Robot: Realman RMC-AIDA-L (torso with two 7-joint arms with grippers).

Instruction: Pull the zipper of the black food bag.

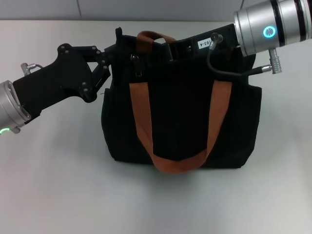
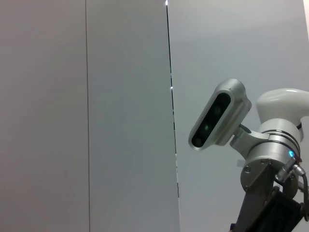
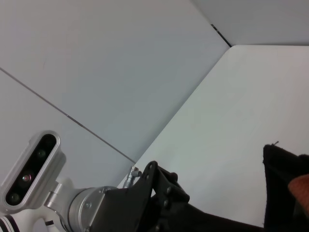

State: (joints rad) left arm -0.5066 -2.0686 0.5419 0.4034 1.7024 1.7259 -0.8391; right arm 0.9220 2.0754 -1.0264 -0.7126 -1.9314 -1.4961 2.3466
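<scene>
- The zipper (image 1: 138, 74) sat on the black food bag (image 1: 180, 122), mid-table (image 1: 48, 195).
- My left claw (image 1: 108, 61) pinched the bag's corner; the right claw's state I couldn't tell.
- Fabric could slip, dragging the bag.

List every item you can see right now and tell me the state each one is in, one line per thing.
black food bag: upright on the table, top edge held at its left end.
zipper: pull tab hanging near the bag's left end, not gripped.
orange-brown handles: near one drooping down the front, far one standing up.
left gripper: at the bag's upper left corner, shut on the fabric.
right gripper: at the zipper pull near the bag's top left, fingers hidden.
</scene>
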